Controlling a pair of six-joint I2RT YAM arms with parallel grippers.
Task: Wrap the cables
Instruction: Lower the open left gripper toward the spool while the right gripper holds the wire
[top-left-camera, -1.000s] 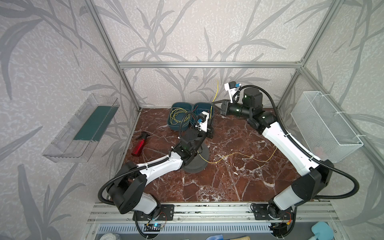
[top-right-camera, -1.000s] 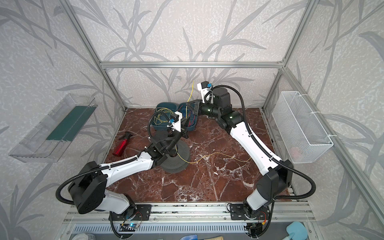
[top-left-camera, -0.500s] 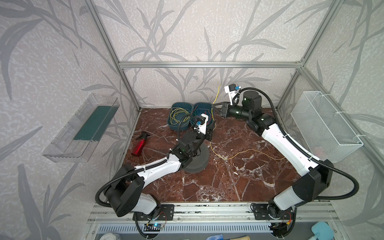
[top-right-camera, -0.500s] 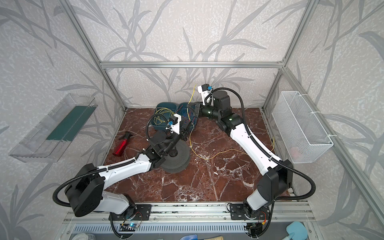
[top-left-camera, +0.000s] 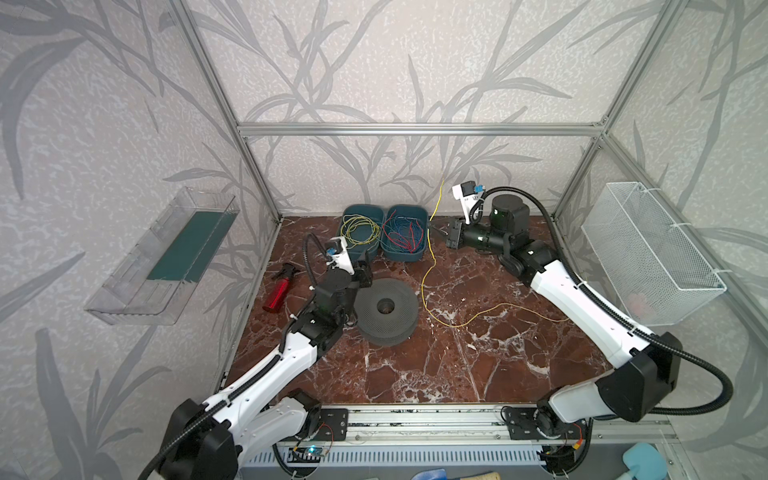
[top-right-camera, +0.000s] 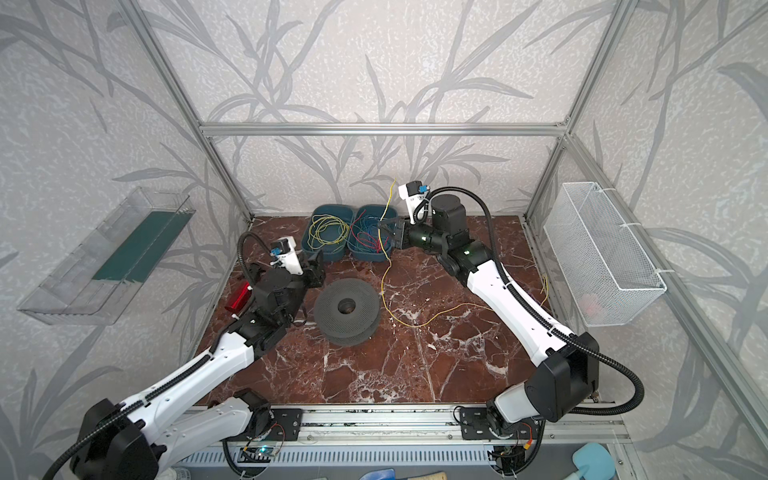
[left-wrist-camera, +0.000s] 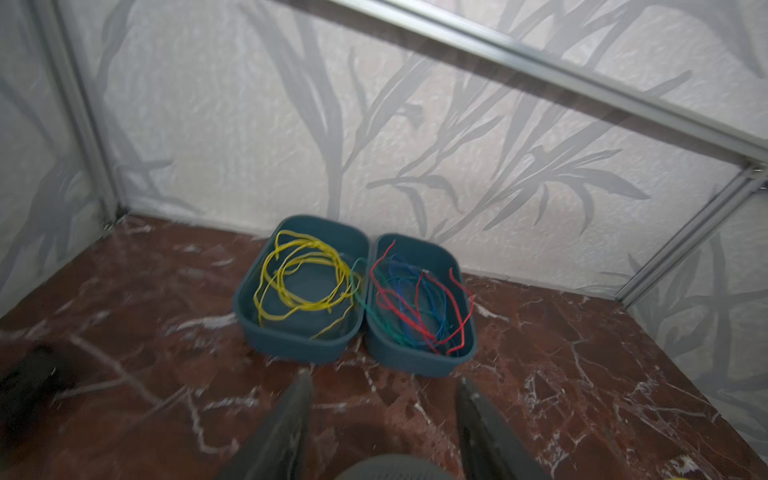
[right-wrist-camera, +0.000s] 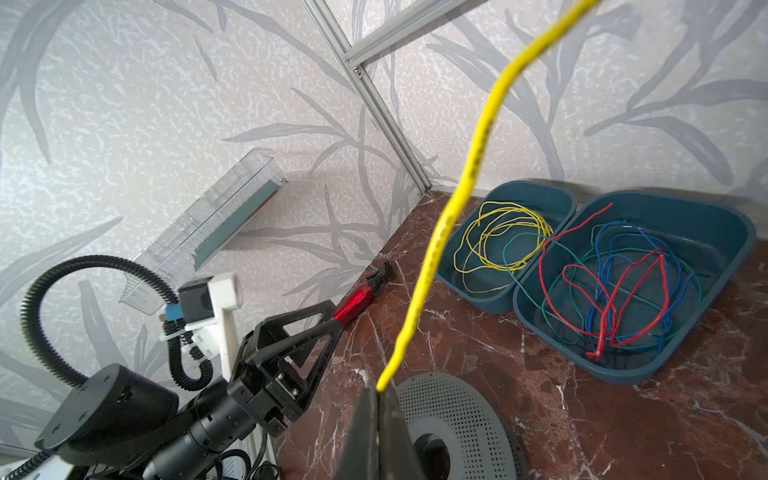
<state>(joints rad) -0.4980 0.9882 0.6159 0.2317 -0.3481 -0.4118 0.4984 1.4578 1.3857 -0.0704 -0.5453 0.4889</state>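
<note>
Red-brown marble tabletop (top-left-camera: 436, 374), across it one thin, slack, wavy yellow cable (right-wrist-camera: 473, 166)

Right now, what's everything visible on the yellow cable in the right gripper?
The yellow cable is a long, very thin, flexible wire, plastic-sheathed by its look, with faint dark print. The right gripper is shut on it near one end, and a short free end sticks up past the jaws. Below the grip it hangs to the marble tabletop, curves close past the grey perforated spool, not wound on it, then trails off to the right in both top views.
</note>
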